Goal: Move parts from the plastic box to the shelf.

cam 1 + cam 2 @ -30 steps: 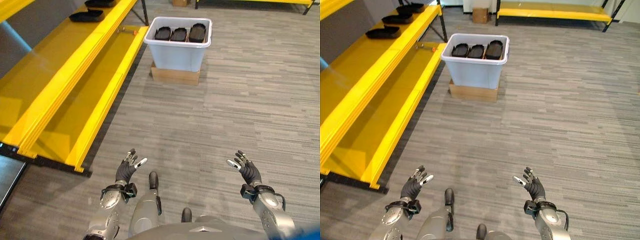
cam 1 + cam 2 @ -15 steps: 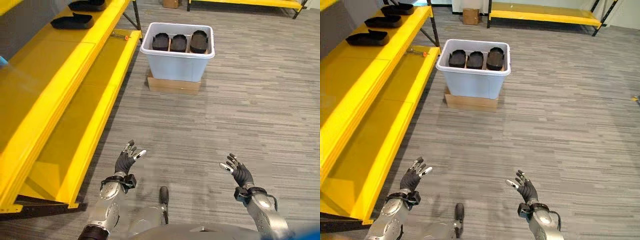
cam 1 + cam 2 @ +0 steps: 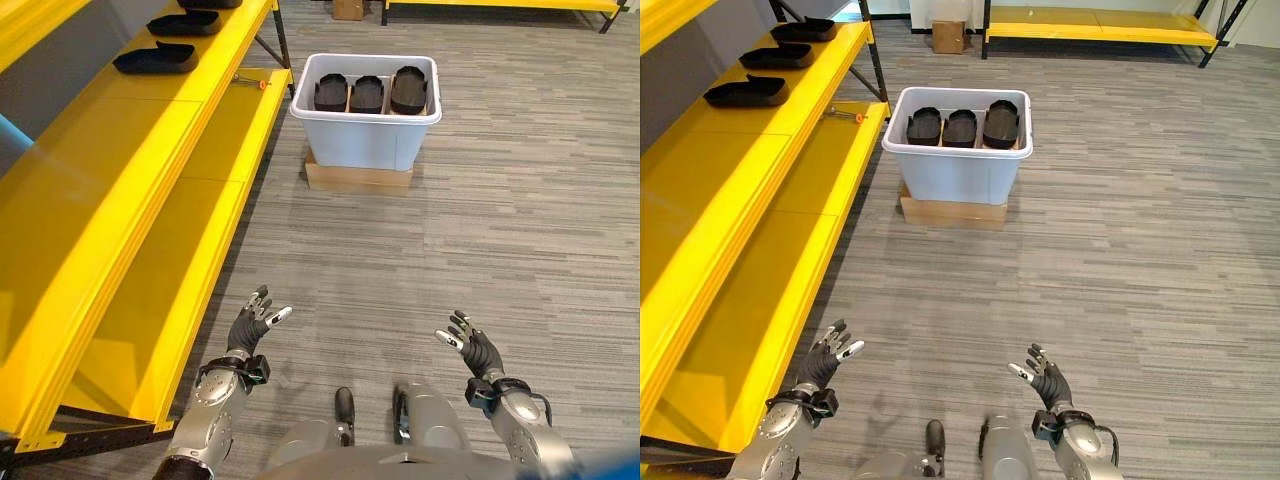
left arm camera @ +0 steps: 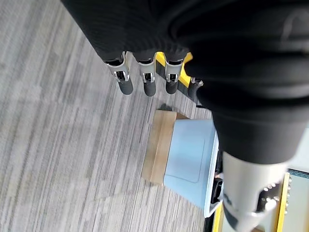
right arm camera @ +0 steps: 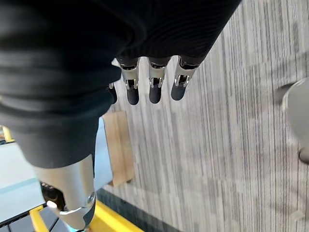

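Both of my hands hang low in front of me over the grey striped floor [image 3: 480, 230], well apart from each other and from everything I am meant to handle. My left hand [image 3: 250, 325] has its fingers spread and relaxed, holding nothing; my right hand [image 3: 474, 349] is the same, fingers fanned out and empty.

On my left runs the long yellow shelf [image 3: 120, 200], with an upper board and a lower board beneath it. Three black parts sit in a row on the upper board; the nearest shelf part [image 3: 155, 59] lies flat by the front edge.

Ahead of me, well beyond my hands, stands the pale plastic box [image 3: 365, 105], just beside the end of the shelf's lower board. It rests on a flat cardboard box [image 3: 358, 177] on the floor. Three black box parts [image 3: 366, 93] stand side by side inside it.

A small orange-tipped tool [image 3: 252, 82] lies on the lower board near the box.
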### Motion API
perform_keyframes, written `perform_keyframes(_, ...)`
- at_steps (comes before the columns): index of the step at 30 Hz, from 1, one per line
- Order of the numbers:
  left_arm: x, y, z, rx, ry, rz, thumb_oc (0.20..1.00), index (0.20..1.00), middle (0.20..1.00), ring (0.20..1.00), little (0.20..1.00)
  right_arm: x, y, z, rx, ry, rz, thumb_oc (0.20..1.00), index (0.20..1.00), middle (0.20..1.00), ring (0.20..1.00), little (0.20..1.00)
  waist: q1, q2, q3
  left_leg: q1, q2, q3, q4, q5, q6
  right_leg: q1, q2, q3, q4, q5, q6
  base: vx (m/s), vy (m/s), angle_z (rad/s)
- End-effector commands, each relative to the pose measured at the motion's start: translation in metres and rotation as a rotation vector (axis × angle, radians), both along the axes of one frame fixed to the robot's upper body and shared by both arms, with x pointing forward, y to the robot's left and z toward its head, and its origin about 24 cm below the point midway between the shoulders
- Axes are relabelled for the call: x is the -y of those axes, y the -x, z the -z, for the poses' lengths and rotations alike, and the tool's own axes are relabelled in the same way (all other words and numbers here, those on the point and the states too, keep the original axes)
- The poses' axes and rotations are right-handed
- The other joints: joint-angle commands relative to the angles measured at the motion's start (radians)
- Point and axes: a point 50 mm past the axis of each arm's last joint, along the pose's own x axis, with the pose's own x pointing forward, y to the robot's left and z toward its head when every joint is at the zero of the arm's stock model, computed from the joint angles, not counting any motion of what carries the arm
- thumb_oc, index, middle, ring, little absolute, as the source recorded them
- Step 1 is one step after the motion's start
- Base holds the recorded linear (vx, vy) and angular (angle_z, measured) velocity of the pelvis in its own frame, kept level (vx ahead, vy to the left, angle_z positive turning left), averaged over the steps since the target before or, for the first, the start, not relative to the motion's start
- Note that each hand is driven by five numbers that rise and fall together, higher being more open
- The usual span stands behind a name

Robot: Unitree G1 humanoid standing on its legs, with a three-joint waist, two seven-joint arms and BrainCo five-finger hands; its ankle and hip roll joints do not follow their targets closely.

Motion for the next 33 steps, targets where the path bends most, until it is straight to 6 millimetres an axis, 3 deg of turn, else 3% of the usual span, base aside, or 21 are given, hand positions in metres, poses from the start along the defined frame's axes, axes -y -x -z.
perform_keyframes(1, -0.011, -0.004, -0.019, 0.101, -0.051, 0.014, 1.0, 1.0, 1.0, 1.0, 1.0, 0.004, -0.008, -0.014, 0.086, 0.005, -0.007, 1.0, 1.0, 1.0, 1.0, 1.0, -0.019, 0.0, -0.017, 0.142, 0.003, -0.008, -0.068, -0.068, -0.109, 0.032, 0.03, -0.05, -0.204, 0.183, 0.031, 0.42, -0.126, 0.09)
perform_keyframes(3, -0.01, -0.004, -0.018, 0.1, -0.054, 0.02, 1.0, 1.0, 1.0, 1.0, 1.0, 0.006, -0.007, -0.015, 0.085, 0.019, -0.008, 1.0, 1.0, 1.0, 1.0, 1.0, -0.025, -0.003, -0.022, 0.181, 0.002, -0.016, -0.062, -0.1, -0.118, 0.031, 0.026, -0.06, -0.232, 0.205, 0.04, 0.36, -0.098, 0.09)
perform_keyframes(6, -0.002, -0.004, -0.013, 0.086, -0.025, 0.032, 1.0, 1.0, 1.0, 1.0, 1.0, 0.009, -0.001, -0.011, 0.064, 0.012, 0.007, 1.0, 1.0, 1.0, 1.0, 1.0, -0.039, -0.009, -0.06, 0.235, 0.008, -0.031, -0.032, -0.164, -0.125, 0.08, 0.035, -0.052, -0.222, 0.215, 0.016, 0.42, -0.14, 0.34)
perform_keyframes(8, 0.002, -0.005, -0.014, 0.094, -0.006, 0.028, 1.0, 1.0, 1.0, 1.0, 1.0, 0.011, -0.002, -0.013, 0.075, 0.011, 0.008, 1.0, 1.0, 1.0, 1.0, 1.0, -0.045, 0.0, -0.075, 0.24, 0.03, -0.037, 0.02, -0.172, -0.14, 0.087, 0.04, -0.071, -0.175, 0.201, 0.001, 0.42, -0.192, 0.59)
perform_keyframes(10, 0.004, -0.007, -0.014, 0.099, 0.007, 0.028, 1.0, 1.0, 1.0, 1.0, 1.0, 0.014, -0.002, -0.015, 0.081, 0.02, 0.007, 1.0, 1.0, 1.0, 1.0, 1.0, -0.052, 0.019, -0.079, 0.252, 0.066, -0.042, 0.088, -0.16, -0.167, 0.09, 0.065, -0.078, -0.108, 0.141, -0.031, 0.41, -0.194, 0.25)
perform_keyframes(12, 0.007, -0.007, -0.014, 0.099, 0.022, 0.028, 1.0, 1.0, 1.0, 1.0, 1.0, 0.016, -0.003, -0.016, 0.082, 0.026, 0.008, 1.0, 1.0, 1.0, 1.0, 1.0, -0.053, 0.025, -0.083, 0.232, 0.084, -0.039, 0.178, -0.1, -0.201, 0.119, 0.084, -0.077, -0.1, 0.109, -0.054, 0.39, -0.228, 0.13)
perform_keyframes(13, 0.007, -0.006, -0.014, 0.101, 0.032, 0.025, 1.0, 1.0, 1.0, 1.0, 1.0, 0.019, -0.003, -0.016, 0.083, 0.027, 0.01, 1.0, 1.0, 1.0, 1.0, 1.0, -0.048, 0.014, -0.085, 0.167, 0.096, -0.035, 0.357, 0.004, -0.231, 0.16, 0.105, -0.066, -0.102, 0.079, -0.078, 0.41, -0.304, 0.11)
perform_keyframes(16, 0.006, -0.005, -0.016, 0.103, 0.049, 0.012, 1.0, 1.0, 1.0, 1.0, 1.0, 0.025, -0.005, -0.02, 0.093, 0.044, 0.023, 1.0, 1.0, 1.0, 1.0, 1.0, -0.017, -0.022, -0.045, 0.006, 0.105, -0.028, 0.727, 0.155, -0.27, 0.234, 0.116, -0.038, -0.117, 0.041, -0.121, 0.23, -0.242, 0.04)
perform_keyframes(19, 0.006, -0.006, -0.016, 0.105, 0.048, 0.015, 1.0, 1.0, 1.0, 1.0, 1.0, 0.027, -0.005, -0.02, 0.094, 0.053, 0.026, 1.0, 1.0, 1.0, 1.0, 1.0, -0.007, -0.036, -0.035, -0.039, 0.099, -0.02, 0.787, 0.15, -0.259, 0.248, 0.111, -0.028, -0.123, 0.036, -0.129, 0.12, -0.122, -0.34)
perform_keyframes(20, 0.007, -0.005, -0.015, 0.098, 0.051, 0.014, 1.0, 1.0, 1.0, 1.0, 1.0, 0.029, -0.005, -0.02, 0.087, 0.063, 0.045, 1.0, 1.0, 1.0, 1.0, 1.0, 0.013, -0.049, -0.018, -0.135, 0.102, 0.013, 0.785, 0.091, -0.221, 0.293, 0.11, -0.009, -0.134, 0.019, -0.135, 0.29, -0.115, -0.23)
perform_keyframes(21, 0.007, -0.003, -0.015, 0.093, 0.051, 0.009, 1.0, 1.0, 1.0, 1.0, 1.0, 0.03, -0.006, -0.021, 0.091, 0.066, 0.056, 1.0, 1.0, 1.0, 1.0, 1.0, 0.032, -0.055, -0.006, -0.226, 0.096, 0.025, 0.706, 0.033, -0.194, 0.327, 0.108, 0.008, -0.141, 0.008, -0.128, 0.4, -0.102, -0.11)
perform_keyframes(22, 0.006, -0.002, -0.014, 0.091, 0.048, 0.005, 1.0, 1.0, 1.0, 1.0, 1.0, 0.029, -0.005, -0.02, 0.087, 0.067, 0.055, 1.0, 1.0, 1.0, 1.0, 1.0, 0.04, -0.057, -0.008, -0.236, 0.097, 0.028, 0.606, 0.01, -0.18, 0.342, 0.105, 0.019, -0.143, 0.001, -0.118, 0.25, -0.001, -0.17)
perform_keyframes(23, 0.006, -0.002, -0.014, 0.091, 0.048, 0.005, 1.0, 1.0, 1.0, 1.0, 1.0, 0.029, -0.005, -0.019, 0.087, 0.067, 0.055, 1.0, 1.0, 1.0, 1.0, 1.0, 0.04, -0.06, -0.009, -0.235, 0.094, 0.029, 0.601, 0.014, -0.179, 0.34, 0.102, 0.019, -0.143, 0.002, -0.117, 0.45, 0.086, -0.7)
perform_keyframes(24, 0.003, 0.003, -0.011, 0.077, 0.046, -0.009, 1.0, 1.0, 1.0, 1.0, 1.0, 0.029, -0.002, -0.016, 0.074, 0.08, 0.047, 1.0, 1.0, 1.0, 1.0, 1.0, 0.058, -0.051, -0.014, -0.222, 0.12, 0.007, 0.202, 0.071, -0.181, 0.392, 0.115, 0.041, -0.162, -0.026, -0.101, 0.33, 0.071, -0.83)
perform_keyframes(25, 0.003, 0.002, -0.011, 0.077, 0.046, -0.009, 1.0, 1.0, 1.0, 1.0, 1.0, 0.029, -0.002, -0.016, 0.074, 0.08, 0.047, 1.0, 1.0, 1.0, 1.0, 1.0, 0.058, -0.052, -0.014, -0.219, 0.119, 0.006, 0.193, 0.078, -0.181, 0.391, 0.114, 0.041, -0.162, -0.025, -0.101, 0.49, 0.091, -0.66)
perform_keyframes(27, 0.001, 0.002, -0.011, 0.078, 0.034, -0.019, 1.0, 1.0, 1.0, 1.0, 1.0, 0.028, -0.003, -0.014, 0.064, 0.106, 0.027, 1.0, 1.0, 1.0, 1.0, 1.0, 0.078, -0.031, -0.021, -0.224, 0.135, -0.038, -0.079, 0.184, -0.212, 0.455, 0.141, 0.066, -0.192, -0.048, -0.096, 0.38, 0.058, -0.33)
perform_keyframes(31, -0.002, 0.002, -0.012, 0.084, 0.032, -0.024, 1.0, 1.0, 1.0, 1.0, 1.0, 0.026, -0.003, -0.013, 0.06, 0.1, 0.011, 1.0, 1.0, 1.0, 1.0, 1.0, 0.077, -0.023, -0.035, -0.208, 0.138, -0.019, -0.091, 0.18, -0.219, 0.495, 0.144, 0.09, -0.201, -0.068, -0.088, 0.25, 0.074, -0.43)
perform_keyframes(33, -0.001, 0.004, -0.01, 0.078, 0.034, -0.025, 1.0, 1.0, 1.0, 1.0, 1.0, 0.02, -0.002, -0.01, 0.049, 0.094, -0.011, 1.0, 1.0, 1.0, 1.0, 1.0, 0.085, -0.015, -0.066, -0.182, 0.136, -0.016, -0.091, 0.223, -0.216, 0.516, 0.123, 0.099, -0.183, -0.095, -0.079, 0.5, 0.251, -0.53)
